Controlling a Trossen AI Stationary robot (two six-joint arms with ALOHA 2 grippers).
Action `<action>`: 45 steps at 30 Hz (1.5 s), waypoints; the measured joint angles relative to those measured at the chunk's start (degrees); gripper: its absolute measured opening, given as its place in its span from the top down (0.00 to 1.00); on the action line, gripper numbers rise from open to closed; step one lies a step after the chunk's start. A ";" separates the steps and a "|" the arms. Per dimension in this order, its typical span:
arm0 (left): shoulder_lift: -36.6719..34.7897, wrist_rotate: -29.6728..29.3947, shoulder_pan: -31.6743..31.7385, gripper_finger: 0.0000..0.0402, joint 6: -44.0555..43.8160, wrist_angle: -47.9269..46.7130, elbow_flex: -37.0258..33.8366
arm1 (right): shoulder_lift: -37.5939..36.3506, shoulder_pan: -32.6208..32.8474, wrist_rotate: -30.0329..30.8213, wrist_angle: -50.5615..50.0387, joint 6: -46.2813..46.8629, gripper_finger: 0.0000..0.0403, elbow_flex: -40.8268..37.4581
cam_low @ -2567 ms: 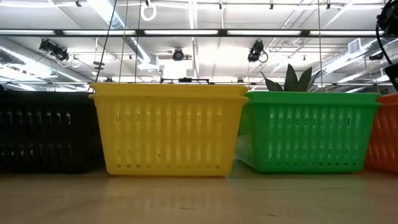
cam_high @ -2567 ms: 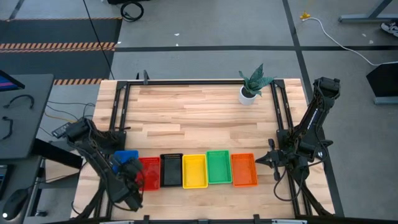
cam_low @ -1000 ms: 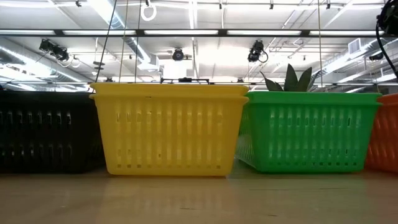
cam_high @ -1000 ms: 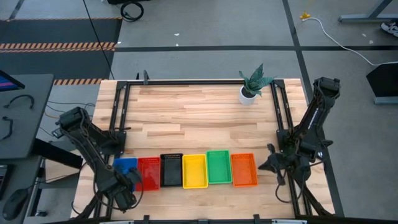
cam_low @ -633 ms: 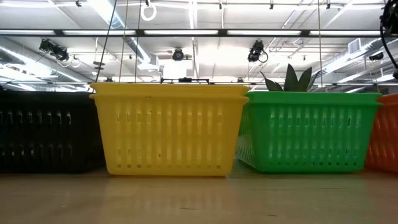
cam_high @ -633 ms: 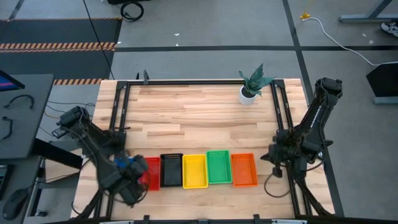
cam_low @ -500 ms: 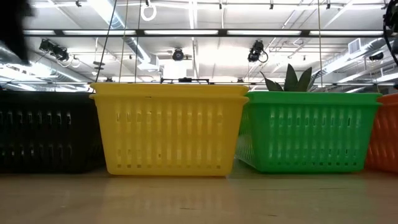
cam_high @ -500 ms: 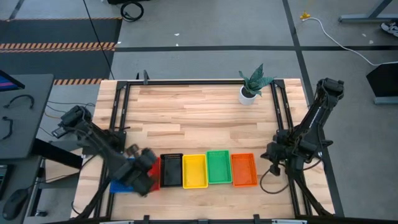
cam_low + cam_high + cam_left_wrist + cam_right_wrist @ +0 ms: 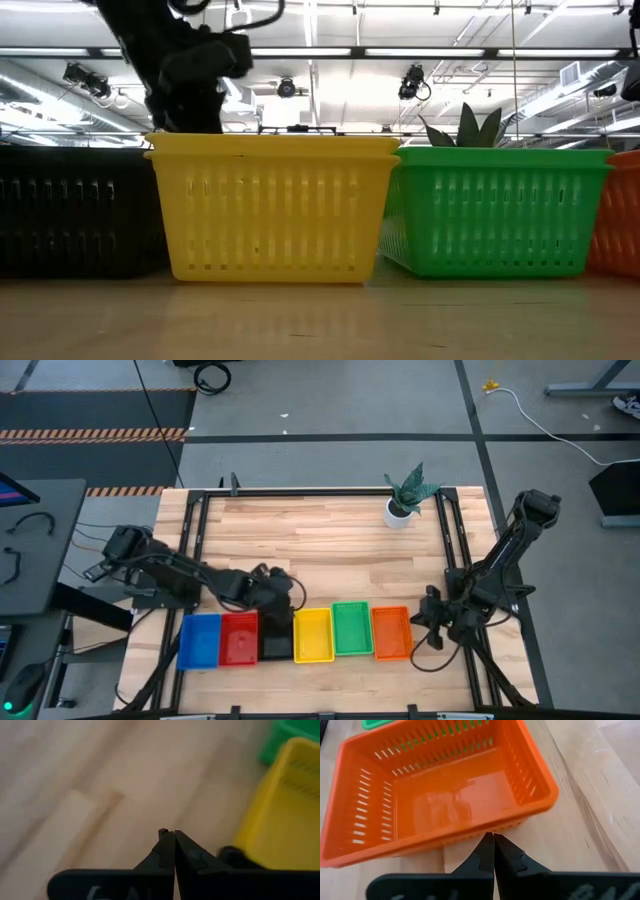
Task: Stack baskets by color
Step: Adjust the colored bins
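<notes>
Six baskets are being shown in one row along the table's near edge, walls touching or nearly so: blue (image 9: 198, 640), red (image 9: 239, 638), black (image 9: 276, 645), yellow (image 9: 313, 634), green (image 9: 351, 628), orange (image 9: 391, 632). Yellow looks doubled in the low view, w/ two rims nested; the rest can't be told.

L gripper (image 9: 283, 586) is being held over the black one's far end, fingers pressed together, nothing gripped. R gripper (image 9: 432, 622) is being held just beside the orange basket's outer side, likewise pinched closed & empty.

Handling, as judged: thin moulded plastic w/ slotted walls, so probably light, a bit flexy, not fragile. Smooth floors are likely being slid easily on the wood. Best hold is prob. being offered by a short end wall near the rim, one finger inside & one outside. Long walls are being blocked by neighbours.
</notes>
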 joint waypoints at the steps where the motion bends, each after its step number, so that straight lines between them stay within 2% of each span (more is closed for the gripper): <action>1: 0.00 1.72 0.46 1.00 0.62 2.30 -0.81 | 0.32 -0.29 -0.02 0.65 -0.65 0.99 0.00; 16: 0.00 3.20 -4.55 1.00 -2.03 4.70 -2.38 | 1.62 -0.75 -2.81 7.63 -7.82 0.99 -0.02; 24: 0.00 3.19 -7.15 1.00 -3.70 4.68 -2.38 | 1.62 -0.79 0.64 7.74 -7.77 0.99 -0.02; 28: 0.33 3.19 -7.40 1.00 -4.09 4.59 -2.38 | 1.62 -0.79 1.49 7.22 -4.91 0.99 -0.03; 35: 0.33 2.95 -7.46 1.00 -2.90 4.99 -1.71 | 1.62 -0.79 4.13 3.64 1.72 0.99 -0.04; 37: 0.35 0.54 -7.46 1.00 -0.80 5.01 0.20 | 1.58 -0.82 4.10 2.08 2.80 0.99 0.37; 39: 0.35 -4.48 -7.42 1.00 1.78 5.16 2.79 | 1.55 -0.82 4.05 -0.14 3.91 0.99 1.50; 41: 0.35 -8.54 -6.21 1.00 3.70 5.14 5.64 | 1.51 -0.72 4.05 -3.28 4.47 0.99 3.09; 45: 1.99 -7.19 -0.25 1.00 8.77 7.63 8.96 | 1.47 -0.71 3.99 -12.17 6.61 0.99 6.76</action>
